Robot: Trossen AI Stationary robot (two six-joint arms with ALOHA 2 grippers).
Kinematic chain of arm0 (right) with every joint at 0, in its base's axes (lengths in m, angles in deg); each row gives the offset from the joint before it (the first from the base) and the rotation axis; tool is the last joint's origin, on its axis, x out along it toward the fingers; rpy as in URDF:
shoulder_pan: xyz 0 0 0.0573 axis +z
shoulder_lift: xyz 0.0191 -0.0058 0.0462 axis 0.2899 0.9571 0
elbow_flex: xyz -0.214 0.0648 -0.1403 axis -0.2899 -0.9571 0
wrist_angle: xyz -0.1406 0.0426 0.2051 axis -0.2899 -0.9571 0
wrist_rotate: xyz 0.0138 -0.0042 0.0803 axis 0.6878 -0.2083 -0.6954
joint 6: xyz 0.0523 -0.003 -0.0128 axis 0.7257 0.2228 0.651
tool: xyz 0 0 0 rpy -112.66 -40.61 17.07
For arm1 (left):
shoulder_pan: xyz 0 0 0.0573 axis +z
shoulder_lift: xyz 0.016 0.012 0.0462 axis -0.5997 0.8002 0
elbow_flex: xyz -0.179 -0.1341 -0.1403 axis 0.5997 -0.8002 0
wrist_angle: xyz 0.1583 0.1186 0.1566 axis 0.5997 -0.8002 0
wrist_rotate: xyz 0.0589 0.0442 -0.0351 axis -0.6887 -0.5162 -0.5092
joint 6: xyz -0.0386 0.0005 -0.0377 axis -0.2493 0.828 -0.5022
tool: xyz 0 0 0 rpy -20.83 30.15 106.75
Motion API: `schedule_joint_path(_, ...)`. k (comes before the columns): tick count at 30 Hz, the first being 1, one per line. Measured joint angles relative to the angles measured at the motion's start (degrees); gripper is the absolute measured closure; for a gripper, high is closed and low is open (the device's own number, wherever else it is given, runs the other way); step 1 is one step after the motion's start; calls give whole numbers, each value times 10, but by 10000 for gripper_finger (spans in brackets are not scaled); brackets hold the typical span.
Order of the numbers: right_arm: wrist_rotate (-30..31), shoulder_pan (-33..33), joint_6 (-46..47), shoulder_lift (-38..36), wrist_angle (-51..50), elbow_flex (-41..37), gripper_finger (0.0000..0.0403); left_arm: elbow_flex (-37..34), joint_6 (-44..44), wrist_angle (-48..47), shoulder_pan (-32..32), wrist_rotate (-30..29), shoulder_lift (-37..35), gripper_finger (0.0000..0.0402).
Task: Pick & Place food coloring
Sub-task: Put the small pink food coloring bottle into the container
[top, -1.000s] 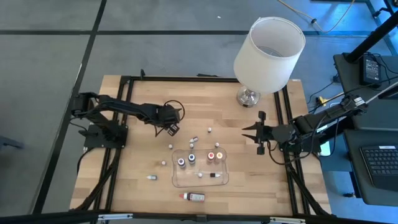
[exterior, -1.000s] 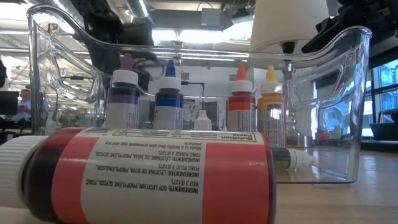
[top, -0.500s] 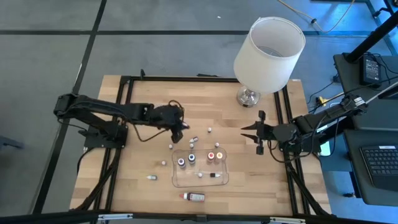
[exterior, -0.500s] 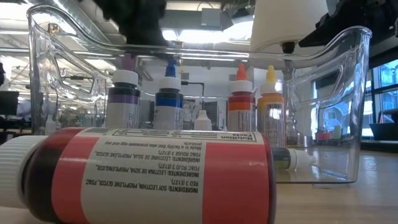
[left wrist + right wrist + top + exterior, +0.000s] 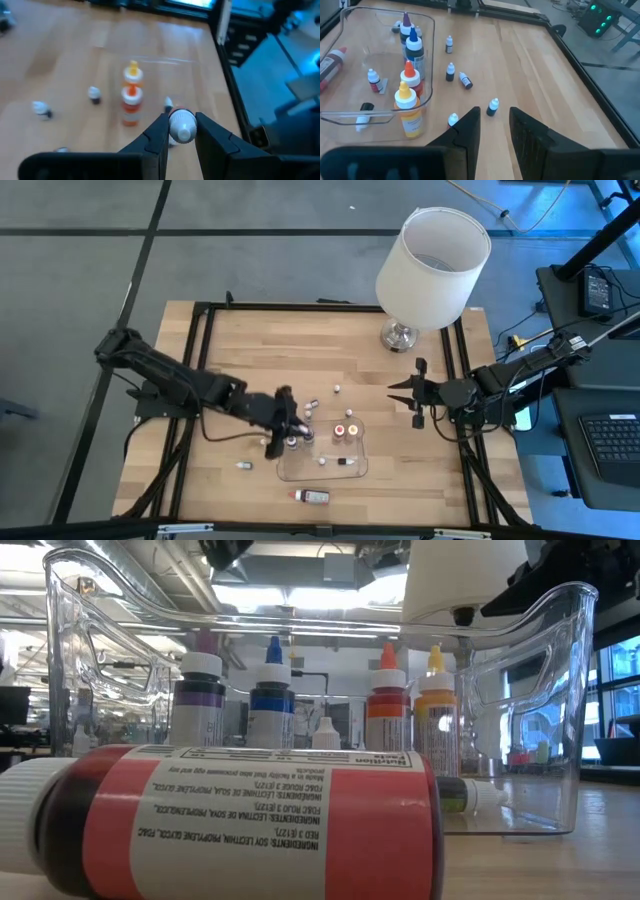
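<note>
My left gripper (image 5: 180,131) is clamped on a tiny white-capped food coloring bottle (image 5: 182,125), cap showing between my fingers (image 5: 157,137). From above, that gripper (image 5: 284,430) hangs over the far-left part of the clear tray (image 5: 355,470), right by the bottles standing inside. In the tray: a purple-topped bottle (image 5: 200,690), a blue-topped bottle (image 5: 271,690), an orange-topped bottle (image 5: 387,690) and a yellow-topped bottle (image 5: 434,700), all upright, plus a small bottle lying flat (image 5: 343,462). A big red bottle (image 5: 230,820) lies on its side on the tabletop (image 5: 220,350), just outside the tray's near wall. More tiny bottles (image 5: 465,80) sit scattered on the wood beyond the tray. My right gripper (image 5: 408,391) waits at the right edge below the lamp (image 5: 432,255), fingers parted, holding nothing.
</note>
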Motion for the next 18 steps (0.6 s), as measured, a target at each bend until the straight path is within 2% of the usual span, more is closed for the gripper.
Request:
schedule_joint_path(7,0,0,-70,0,0,0,296,11,-1,-2,-57,-8,74,329)
schedule_joint_path(18,0,0,-88,0,0,0,296,11,-39,-4,-61,14,161,329)
